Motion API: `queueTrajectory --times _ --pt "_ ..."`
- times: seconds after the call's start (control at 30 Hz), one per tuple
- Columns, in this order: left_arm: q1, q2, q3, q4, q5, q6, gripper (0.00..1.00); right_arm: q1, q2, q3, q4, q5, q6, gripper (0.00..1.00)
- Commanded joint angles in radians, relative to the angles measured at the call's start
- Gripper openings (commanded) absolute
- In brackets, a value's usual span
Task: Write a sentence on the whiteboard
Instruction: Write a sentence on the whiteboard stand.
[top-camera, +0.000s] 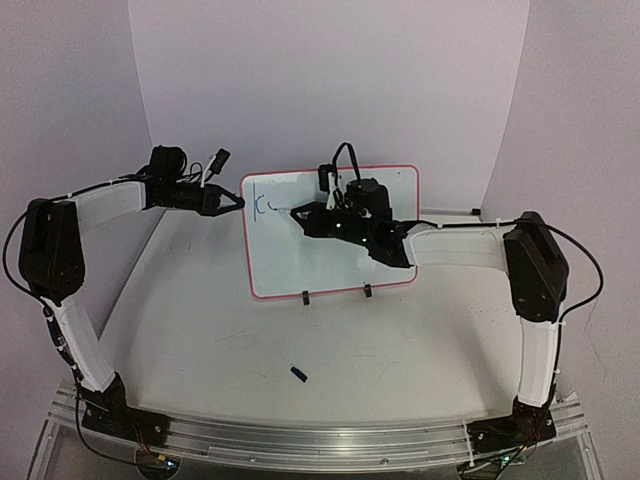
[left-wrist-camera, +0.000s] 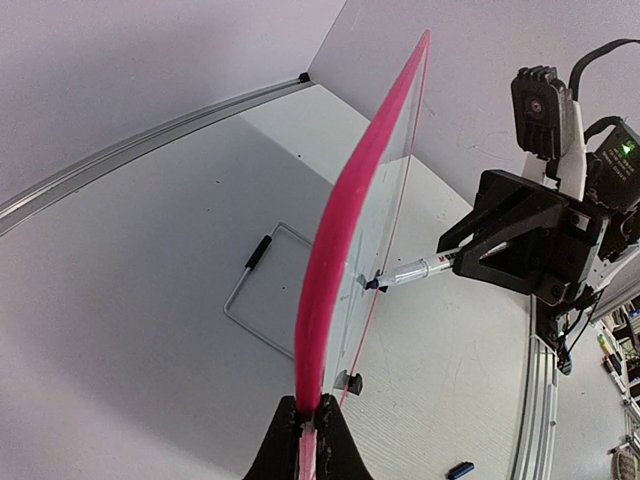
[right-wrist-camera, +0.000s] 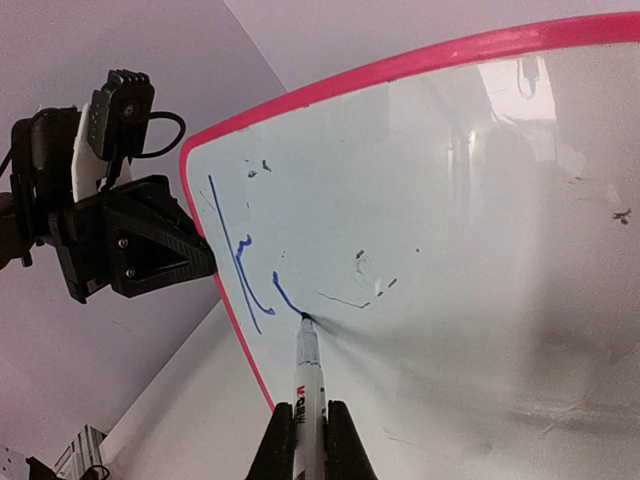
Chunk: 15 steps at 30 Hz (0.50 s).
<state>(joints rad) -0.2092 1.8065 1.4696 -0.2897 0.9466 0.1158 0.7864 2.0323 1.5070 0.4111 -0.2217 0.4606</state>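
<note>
Pale walls back the white table (top-camera: 300, 340) where the left claw (top-camera: 236, 204) clamps the rim of the whiteboard (top-camera: 320, 265), and just ahead of the right claw (right-wrist-camera: 310, 425), clamped on a marker (right-wrist-camera: 307, 365), the sentence (right-wrist-camera: 238, 258) looks barely begun, nearly all unwritten.

Whiteboard (top-camera: 330, 268): white face, rounded corners, thin red-pink rim. Stood upright on two black clip feet (top-camera: 305, 297), mid-scene toward far side, face toward near side.

Sentence (right-wrist-camera: 243, 262): barely begun. Thin blue strokes, "k" plus partial next letter, at board's upper left.
</note>
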Motion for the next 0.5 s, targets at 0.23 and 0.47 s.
queueTrajectory --times 0.23,0.47 --pt "-0.016 -0.041 -0.006 -0.058 0.019 0.02 0.0 -0.015 -0.038 0.03 0.071 0.04 -0.007 0.0" --pt "-0.017 -0.041 -0.005 -0.058 0.019 0.021 0.0 -0.019 0.009 0.084 0.055 0.004 0.003 0.0"
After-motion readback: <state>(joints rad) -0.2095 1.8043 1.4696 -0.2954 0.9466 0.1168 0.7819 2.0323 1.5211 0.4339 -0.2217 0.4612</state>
